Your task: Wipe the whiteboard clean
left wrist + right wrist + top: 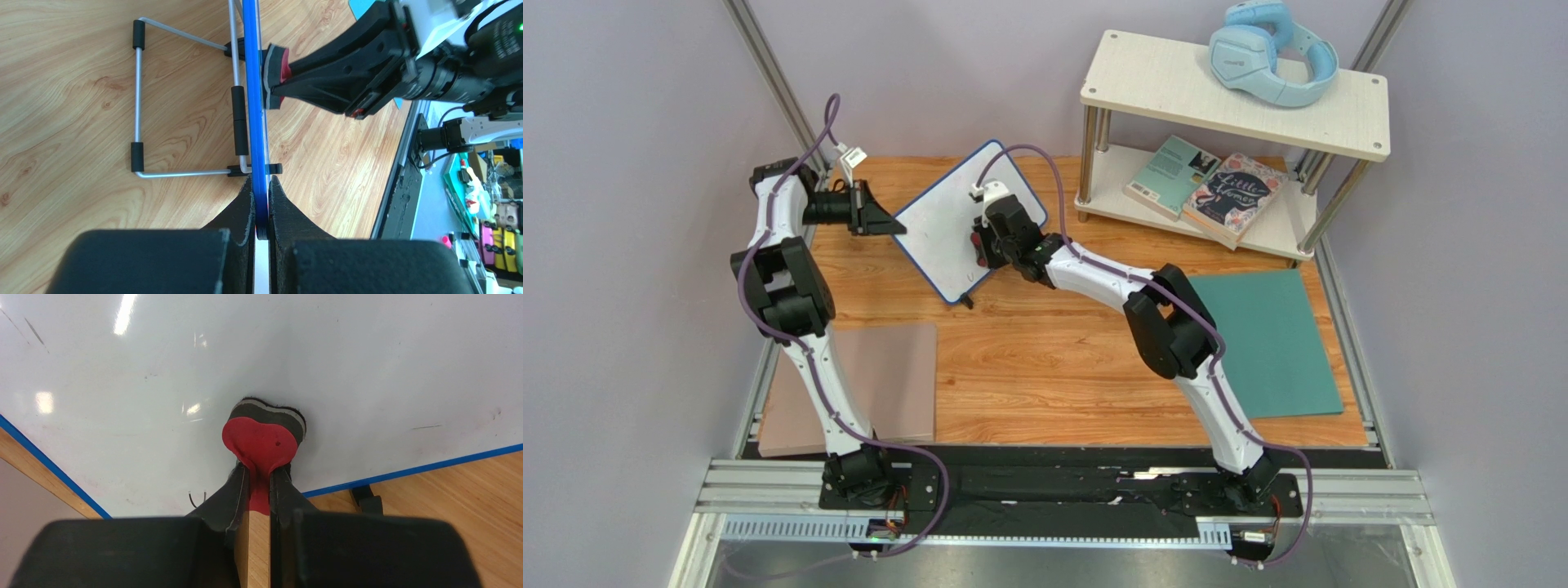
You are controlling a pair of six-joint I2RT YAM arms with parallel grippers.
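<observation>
The small, glossy whiteboard with a thin blue frame (940, 233) stands tilted at the far side of the wooden tabletop (1063, 355). The left gripper (262, 193) clamps its edge. The right gripper (259, 478) pinches a red felt-backed eraser (261, 438) against the face. Wiping appears to be in hand; next, the eraser should sweep over the faint dark strokes (34, 332).

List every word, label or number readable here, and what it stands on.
"Little", then what looks like "Women": cover of the floral book on the lower shelf.
Teal book beside it: title too small to read.
Blue headphones: earcup mark too small to read.
Whiteboard: only faint stray strokes, no words.
</observation>
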